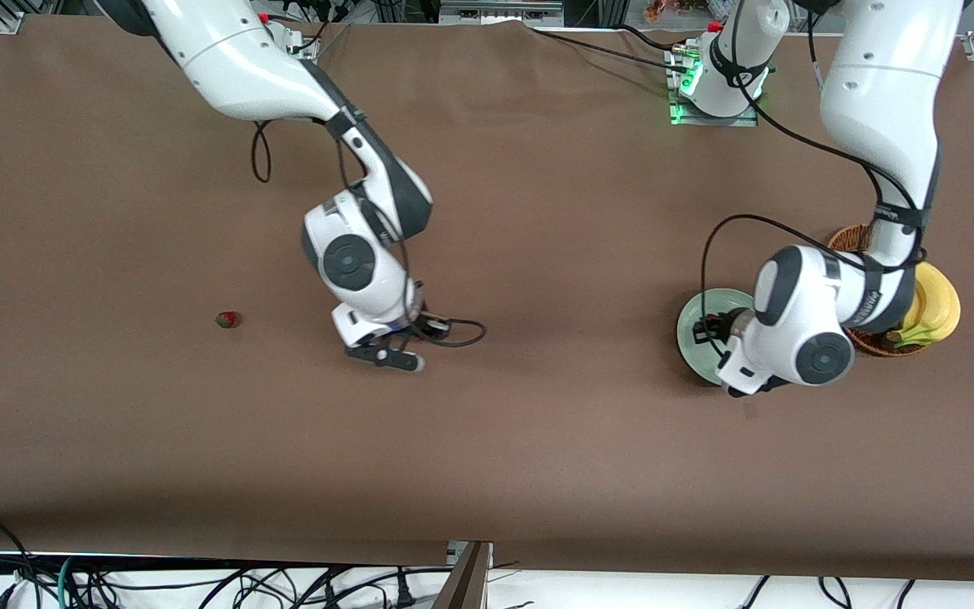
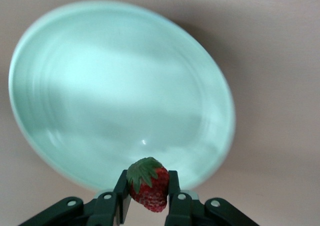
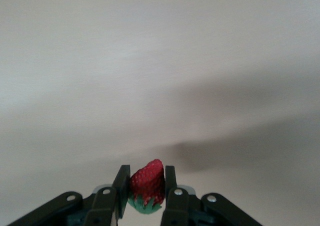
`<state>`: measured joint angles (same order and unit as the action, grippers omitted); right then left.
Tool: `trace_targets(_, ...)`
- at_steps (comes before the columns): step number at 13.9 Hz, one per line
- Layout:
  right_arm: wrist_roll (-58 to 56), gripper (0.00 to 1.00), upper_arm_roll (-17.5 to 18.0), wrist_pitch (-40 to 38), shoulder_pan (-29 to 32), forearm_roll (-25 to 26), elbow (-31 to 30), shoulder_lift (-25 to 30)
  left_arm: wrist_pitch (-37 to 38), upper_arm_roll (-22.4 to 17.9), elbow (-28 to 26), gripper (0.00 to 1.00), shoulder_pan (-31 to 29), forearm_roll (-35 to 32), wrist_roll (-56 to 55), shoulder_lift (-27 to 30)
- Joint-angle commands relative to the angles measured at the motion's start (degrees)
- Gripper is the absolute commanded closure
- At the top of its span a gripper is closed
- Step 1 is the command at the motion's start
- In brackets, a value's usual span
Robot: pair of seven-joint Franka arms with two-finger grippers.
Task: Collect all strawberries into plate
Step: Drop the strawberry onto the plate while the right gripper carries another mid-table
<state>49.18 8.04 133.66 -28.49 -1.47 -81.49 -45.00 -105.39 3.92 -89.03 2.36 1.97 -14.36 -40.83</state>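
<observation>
Your left tool (image 2: pixel 148 193) pinches a strawberry (image 2: pixel 148 185) over the plate (image 1: pixel 698 326) near the left arm's tabletop edge; your right tool (image 3: pixel 145 192) clamps another berry (image 3: pixel 147 183) above mid-tabletop. Release high and it may bounce off; a third strawberry (image 1: pixel 228 320) lies toward the right arm's edge

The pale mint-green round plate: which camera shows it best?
The left wrist view: the pale mint-green round plate fills it, empty and only partly covered at its lower rim. In the front view the left arm hides much of it. The right wrist view shows none.
</observation>
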Motion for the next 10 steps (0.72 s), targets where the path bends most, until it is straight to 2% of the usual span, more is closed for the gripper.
trace_targets(1,6.4,0.8,0.0,5.0,-3.8,-0.3,5.0,-4.3,-1.1,0.8,0.8,0.84,-2.4,-1.1,14.5,-1.4)
trace_targets(3,6.7,0.8,0.0,8.0,-6.5,-0.3,5.2,-5.3,-1.1,0.8,0.8,0.83,-3.2,-1.1,16.7,-1.9)
trace_targets(4,7.0,0.8,0.0,9.3,-7.6,-0.4,5.2,-5.6,-1.1,0.8,0.8,0.67,-3.1,-1.1,16.6,-2.0)
trace_targets(5,7.3,0.8,0.0,11.0,-8.8,-0.3,5.3,-6.5,-1.1,0.8,0.8,0.14,-3.1,-0.9,16.6,-2.1)
trace_targets(6,8.5,0.8,0.0,13.0,-9.8,-0.3,5.6,-7.4,-1.1,0.8,0.8,0.0,-3.2,-0.7,16.6,-2.1)
trace_targets(10,12.5,0.77,0.0,16.1,-12.7,-0.3,7.7,-10.1,-1.0,0.8,0.8,0.0,-3.3,-0.5,15.9,-2.0)
